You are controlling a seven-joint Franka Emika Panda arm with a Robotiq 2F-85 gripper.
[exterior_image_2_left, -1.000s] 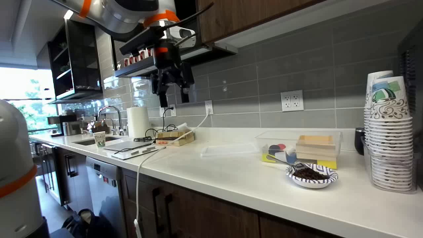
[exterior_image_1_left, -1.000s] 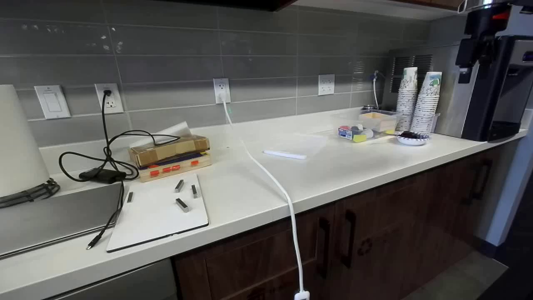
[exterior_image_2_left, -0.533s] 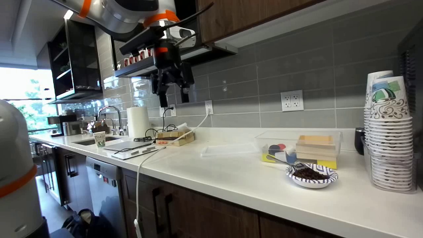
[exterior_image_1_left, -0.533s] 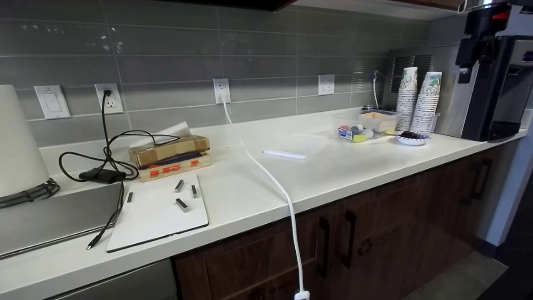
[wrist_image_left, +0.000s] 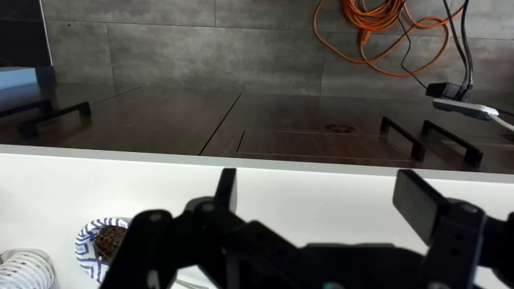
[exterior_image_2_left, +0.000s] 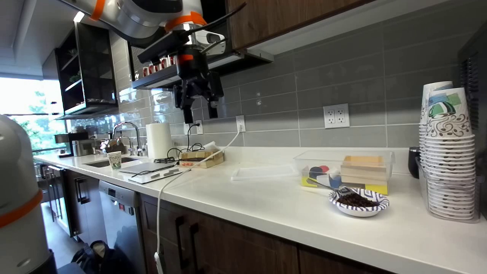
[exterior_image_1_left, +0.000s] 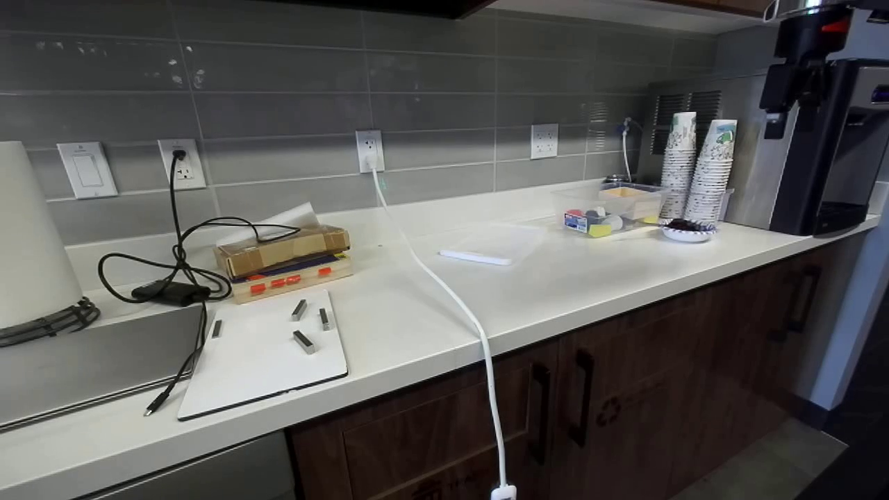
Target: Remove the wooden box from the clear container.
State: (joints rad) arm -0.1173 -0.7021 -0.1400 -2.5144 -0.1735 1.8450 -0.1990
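The wooden box [exterior_image_2_left: 363,171] is a light-tan block. It sits inside the clear container [exterior_image_2_left: 305,163], towards its right end, beside red, dark-blue and white pieces and yellow pieces. The clear container [exterior_image_1_left: 576,201] and the wooden box [exterior_image_1_left: 644,207] also show in an exterior view, at the back right of the counter. My gripper [exterior_image_2_left: 200,114] is open and empty, high above the counter and apart from the container. In the wrist view my gripper [wrist_image_left: 315,188] has its fingers wide apart over bare counter. The container and the box are out of the wrist view.
A patterned bowl [exterior_image_2_left: 348,209] of dark beans with a spoon [exterior_image_2_left: 321,185] stands in front of the container. Stacked cups [exterior_image_2_left: 451,179] stand right of it. A clear lid [exterior_image_2_left: 262,173] lies left. A white cable [exterior_image_1_left: 444,285] crosses the counter. Cabinets [exterior_image_2_left: 300,17] hang above.
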